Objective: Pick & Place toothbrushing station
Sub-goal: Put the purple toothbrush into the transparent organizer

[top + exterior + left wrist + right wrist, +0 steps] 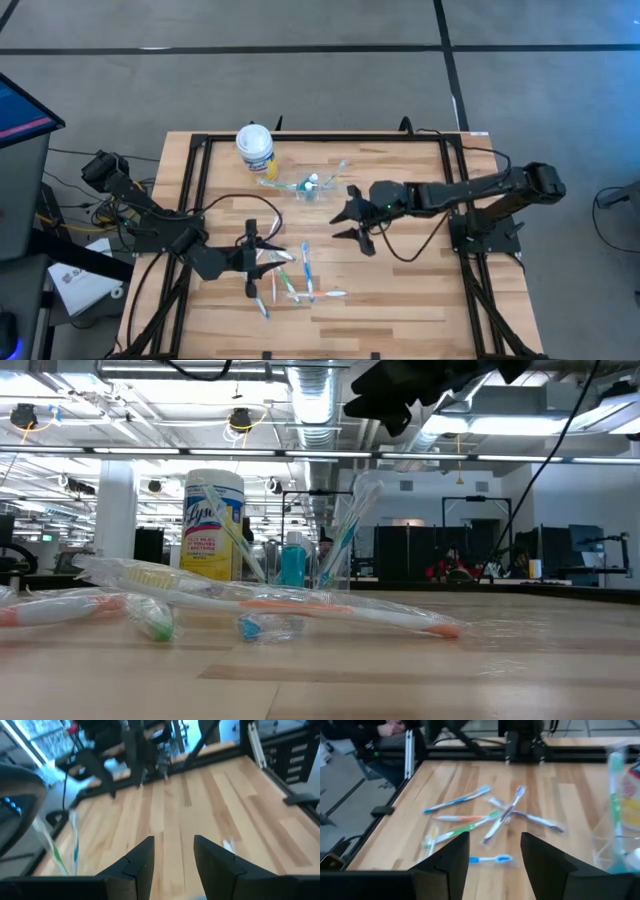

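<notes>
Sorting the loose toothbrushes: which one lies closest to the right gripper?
The blue-and-white toothbrush lying just ahead of the right gripper; the other toothbrushes lie crossed in a pile farther off.

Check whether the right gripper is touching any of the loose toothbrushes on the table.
Apart. The right wrist view shows the right gripper open and empty, with one toothbrush on the table well below its fingers and the other scattered toothbrushes lying ahead.

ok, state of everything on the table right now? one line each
clear plastic cup: upright, holds a few toothbrushes and a small blue tube.
loose toothbrushes: lying flat, scattered on the table, still in wrappers.
yellow wipes canister: upright, white lid on.
left gripper: raised over the loose toothbrushes, fingers apart, nothing between them.
right gripper: raised beside the cup, fingers open, empty.
</notes>
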